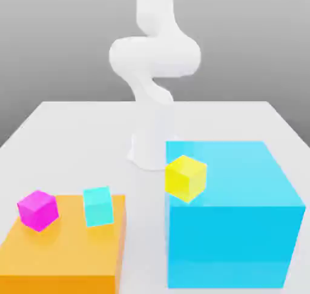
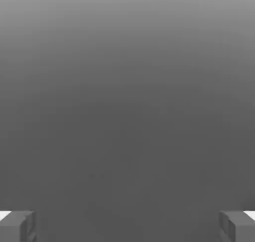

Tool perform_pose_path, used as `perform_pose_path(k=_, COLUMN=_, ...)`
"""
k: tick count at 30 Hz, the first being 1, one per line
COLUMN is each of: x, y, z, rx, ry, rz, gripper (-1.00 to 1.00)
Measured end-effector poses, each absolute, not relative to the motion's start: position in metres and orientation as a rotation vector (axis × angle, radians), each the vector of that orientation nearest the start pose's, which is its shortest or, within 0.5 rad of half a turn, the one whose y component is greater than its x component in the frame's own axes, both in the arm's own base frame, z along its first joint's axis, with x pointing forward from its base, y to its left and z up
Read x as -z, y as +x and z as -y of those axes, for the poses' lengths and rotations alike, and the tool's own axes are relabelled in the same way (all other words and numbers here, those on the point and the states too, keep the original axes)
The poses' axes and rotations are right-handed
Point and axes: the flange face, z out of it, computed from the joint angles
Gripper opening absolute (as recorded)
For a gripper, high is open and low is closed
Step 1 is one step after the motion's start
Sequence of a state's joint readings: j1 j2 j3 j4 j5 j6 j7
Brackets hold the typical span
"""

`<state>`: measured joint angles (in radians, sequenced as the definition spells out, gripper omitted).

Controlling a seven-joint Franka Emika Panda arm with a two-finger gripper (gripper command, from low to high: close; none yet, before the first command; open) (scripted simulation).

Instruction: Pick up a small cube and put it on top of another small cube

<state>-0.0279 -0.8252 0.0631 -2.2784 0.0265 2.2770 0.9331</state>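
Jaws stand wide apart with nothing between your fingertips [image 2: 17, 226]. You have the turquoise cube [image 1: 98, 206] on the orange block [image 1: 66, 250] at near left, beside the magenta cube [image 1: 38, 210]; the yellow cube [image 1: 185, 177] sits on top of the big blue cube [image 1: 236, 226].

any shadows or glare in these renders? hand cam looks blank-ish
Exterior view: flat, even light, no glare; edges of the yellow cube and the turquoise cube look soft. Hand view: smooth grey gradient, lighter toward one edge, with the open gripper fingertips at the corners.
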Motion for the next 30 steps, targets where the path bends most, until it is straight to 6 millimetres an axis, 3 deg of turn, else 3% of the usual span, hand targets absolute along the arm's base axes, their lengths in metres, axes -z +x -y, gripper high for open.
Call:
perform_pose_path(k=4, x=-0.743, y=0.317, z=-0.069, rx=0.988, ry=-2.178, rz=-1.295, gripper=0.0)
perform_pose_path(k=8, x=-0.748, y=0.309, z=-0.118, rx=0.941, ry=-2.041, rz=-1.432, gripper=0.0)
perform_pose_path(k=15, x=-0.724, y=0.315, z=-0.209, rx=0.828, ry=-1.833, rz=-1.662, gripper=0.0)
perform_pose_path(k=22, x=-0.659, y=0.349, z=-0.291, rx=0.682, ry=-1.642, rz=-1.921, gripper=0.0)
perform_pose_path(k=30, x=-0.536, y=0.414, z=-0.352, rx=0.483, ry=-1.386, rz=-2.28, gripper=0.0)
